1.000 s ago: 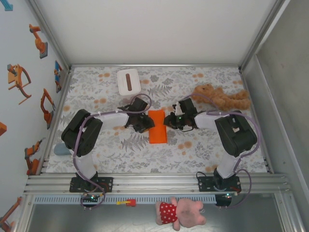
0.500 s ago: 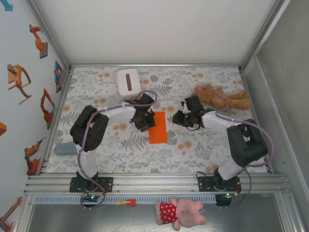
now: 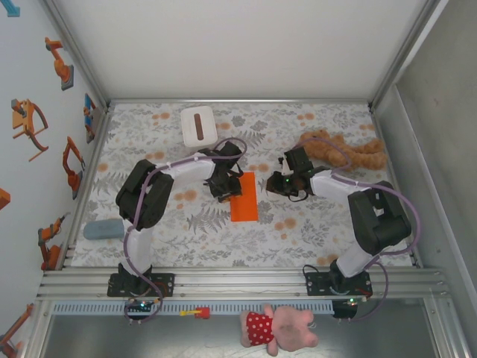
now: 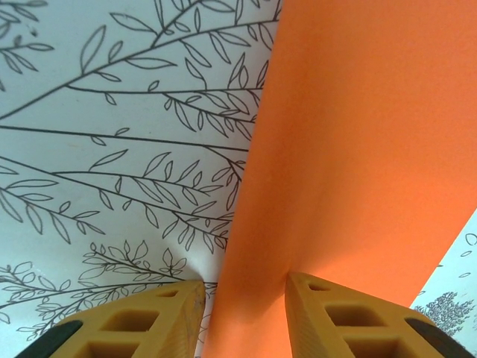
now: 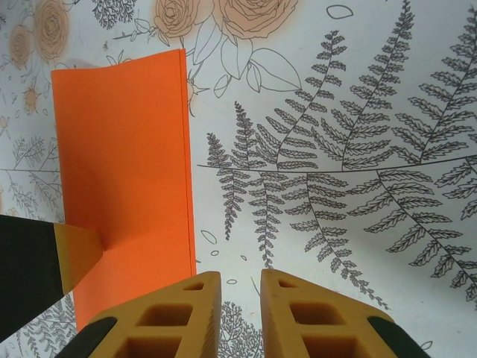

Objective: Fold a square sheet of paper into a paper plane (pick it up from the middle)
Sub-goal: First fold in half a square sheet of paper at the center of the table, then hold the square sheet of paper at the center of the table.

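The orange paper [image 3: 244,201] is lying flat on the flower-patterned desk [image 3: 313,224] between the two arms, looking like a tall rectangle from the top view, with its long sides running away from the arm bases. In the right wrist view [image 5: 123,164] its right long side is showing as two thin edges lying together.

The left pincer [image 3: 226,186] is sitting at the middle of the paper's left edge. In the left wrist view the pincer [image 4: 244,287] is straddling the paper's left edge: its fingers are standing a small gap apart, the paper [image 4: 358,149] is filling that gap, and the right finger is pressing against the sheet where a soft dent is showing. The left finger is lying on the cloth side of the edge. It is not clamping the sheet tight. From the right wrist view one yellow fingertip [image 5: 74,253] of this pincer is touching the paper's surface near its left side.

The right pincer [image 3: 274,185] is hovering to the right of the paper, apart from it. Its fingers [image 5: 241,277] are standing only a narrow slit apart and are holding nothing, with the paper's right edge lying just to the left of them.

A white tissue box [image 3: 198,125] is lying further back on the left, and a tan plush toy [image 3: 343,149] is lying further back on the right.
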Robot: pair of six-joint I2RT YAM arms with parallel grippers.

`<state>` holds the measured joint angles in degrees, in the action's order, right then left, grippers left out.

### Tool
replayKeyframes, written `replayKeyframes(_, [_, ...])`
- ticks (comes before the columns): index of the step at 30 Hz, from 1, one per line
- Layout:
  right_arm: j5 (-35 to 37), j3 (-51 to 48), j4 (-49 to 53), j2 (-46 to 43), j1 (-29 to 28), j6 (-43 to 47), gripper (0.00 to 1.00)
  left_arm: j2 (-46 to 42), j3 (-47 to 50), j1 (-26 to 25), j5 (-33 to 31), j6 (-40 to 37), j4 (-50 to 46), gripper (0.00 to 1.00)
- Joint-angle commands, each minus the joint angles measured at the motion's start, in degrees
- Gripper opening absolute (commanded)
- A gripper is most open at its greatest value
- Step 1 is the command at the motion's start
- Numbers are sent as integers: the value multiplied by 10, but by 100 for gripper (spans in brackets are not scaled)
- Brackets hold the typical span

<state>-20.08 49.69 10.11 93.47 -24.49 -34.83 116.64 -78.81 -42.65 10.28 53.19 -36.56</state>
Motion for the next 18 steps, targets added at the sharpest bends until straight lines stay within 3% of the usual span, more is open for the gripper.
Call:
replayKeyframes(1, [-5,20,8,9,3,9,21,94,42,-14,-17,6,-12,36])
replayKeyframes(10, [-28,18,-4,10,3,8,20,105,37,-14,-7,-3,-15,37])
replayKeyframes(18, [-90,15,-45,27,3,1,20,113,33,-14,-5,-9,-17,38])
